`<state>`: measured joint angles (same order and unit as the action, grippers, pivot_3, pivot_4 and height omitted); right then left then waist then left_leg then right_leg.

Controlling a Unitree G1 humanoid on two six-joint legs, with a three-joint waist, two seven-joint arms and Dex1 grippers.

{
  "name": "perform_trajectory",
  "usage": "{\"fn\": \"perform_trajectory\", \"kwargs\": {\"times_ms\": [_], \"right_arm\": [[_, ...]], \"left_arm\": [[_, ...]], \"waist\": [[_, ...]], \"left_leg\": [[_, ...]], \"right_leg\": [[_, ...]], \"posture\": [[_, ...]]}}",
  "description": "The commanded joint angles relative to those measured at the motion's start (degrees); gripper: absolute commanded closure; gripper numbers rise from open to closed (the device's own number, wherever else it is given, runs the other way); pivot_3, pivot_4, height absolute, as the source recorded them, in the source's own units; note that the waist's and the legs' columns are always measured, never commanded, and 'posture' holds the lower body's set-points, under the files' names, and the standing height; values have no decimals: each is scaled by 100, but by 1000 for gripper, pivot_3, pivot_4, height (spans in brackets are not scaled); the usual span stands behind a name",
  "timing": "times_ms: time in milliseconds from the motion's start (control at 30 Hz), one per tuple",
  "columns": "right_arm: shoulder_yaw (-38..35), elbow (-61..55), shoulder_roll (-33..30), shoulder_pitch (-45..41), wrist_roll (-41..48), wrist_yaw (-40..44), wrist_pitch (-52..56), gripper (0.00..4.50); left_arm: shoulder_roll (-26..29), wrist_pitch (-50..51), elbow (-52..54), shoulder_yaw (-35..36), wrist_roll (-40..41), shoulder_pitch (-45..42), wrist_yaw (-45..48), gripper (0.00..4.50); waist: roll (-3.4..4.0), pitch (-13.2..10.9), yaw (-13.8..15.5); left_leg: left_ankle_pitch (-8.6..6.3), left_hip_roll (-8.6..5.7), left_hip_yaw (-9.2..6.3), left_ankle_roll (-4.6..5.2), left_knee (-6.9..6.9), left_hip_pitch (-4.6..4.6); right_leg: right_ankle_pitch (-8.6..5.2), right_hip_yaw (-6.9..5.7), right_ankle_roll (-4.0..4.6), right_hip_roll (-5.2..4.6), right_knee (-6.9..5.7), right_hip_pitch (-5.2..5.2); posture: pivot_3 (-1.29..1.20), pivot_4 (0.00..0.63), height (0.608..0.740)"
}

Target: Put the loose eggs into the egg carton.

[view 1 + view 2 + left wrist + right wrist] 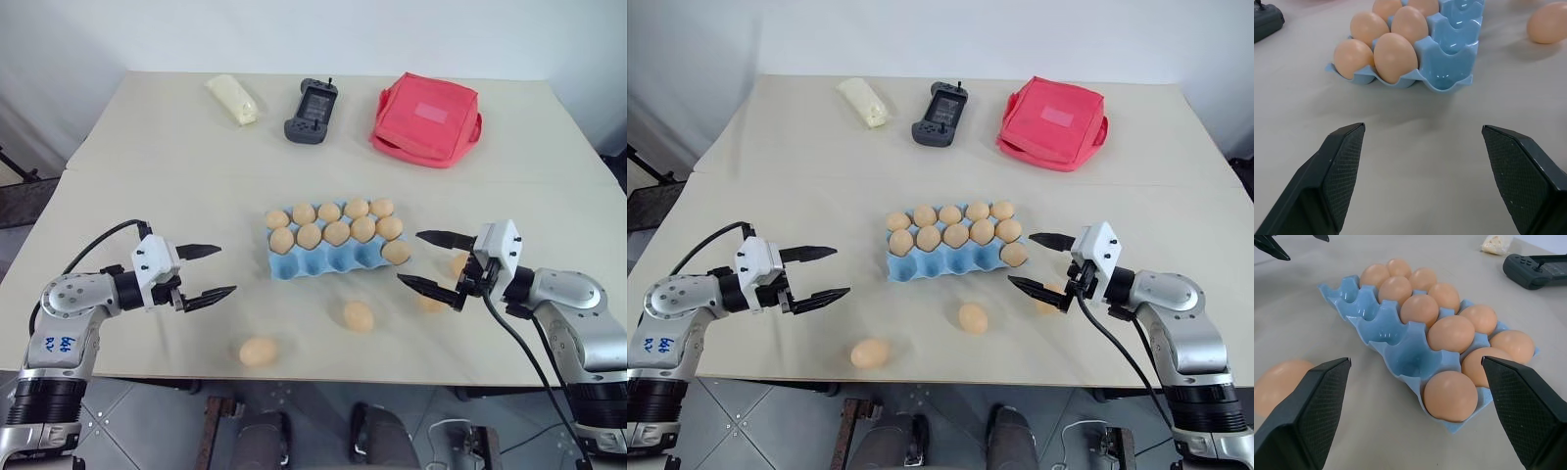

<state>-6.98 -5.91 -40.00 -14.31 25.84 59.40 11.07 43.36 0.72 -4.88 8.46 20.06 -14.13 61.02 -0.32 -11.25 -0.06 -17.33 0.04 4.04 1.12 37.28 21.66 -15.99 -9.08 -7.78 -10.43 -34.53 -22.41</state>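
The egg carton [333,245] lies between the two grippers, its near row holding four empty cups and one egg. The left gripper [209,272] and the right gripper [431,259] are both held wide apart, clamped on nothing. Two loose eggs [358,315] lie between them nearer the table edge; two more seem to sit just under the right gripper, though they are partly hidden. An egg should be approached from above, the fingers closed gently round its middle, then lowered upright into an empty near cup.
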Motion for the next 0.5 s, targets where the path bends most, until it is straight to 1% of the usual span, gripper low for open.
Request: {"fn": "perform_trajectory", "kwargs": {"times_ms": [33, 133, 267, 500], "right_arm": [[-148, -149, 42, 26, 43, -74, -135, 0], [-319, -204, 154, 53, 48, -403, -131, 0], [-704, -419, 221, 329, 88, -829, -108, 0], [-1800, -934, 447, 1695, 98, -1665, -87, 0]], "left_arm": [[-9, 80, 210, 92, 190, -22, 61, 435], [61, 414, 446, -17, 314, 67, 224, 435], [-31, 489, 596, -61, 331, -21, 213, 435], [-207, 477, 786, -473, 263, -340, 393, 435]], "waist": [[0, 0, -2], [0, 0, 0], [0, 0, 26], [0, 0, 162]], "left_leg": [[0, 0, 0, 0, 0, 0], [0, 1, 0, 0, 2, 0], [0, 0, -1, 0, 0, 0], [0, -2, 0, 0, 2, 2]], "right_leg": [[0, 0, 0, 0, 0, 0], [0, 0, 0, 0, -3, 0], [0, 0, 0, 0, -2, 0], [0, 0, 0, 1, 2, 3]], "posture": [[0, 150, 740], [0, 150, 740], [0, 150, 740], [0, 150, 740]]}}
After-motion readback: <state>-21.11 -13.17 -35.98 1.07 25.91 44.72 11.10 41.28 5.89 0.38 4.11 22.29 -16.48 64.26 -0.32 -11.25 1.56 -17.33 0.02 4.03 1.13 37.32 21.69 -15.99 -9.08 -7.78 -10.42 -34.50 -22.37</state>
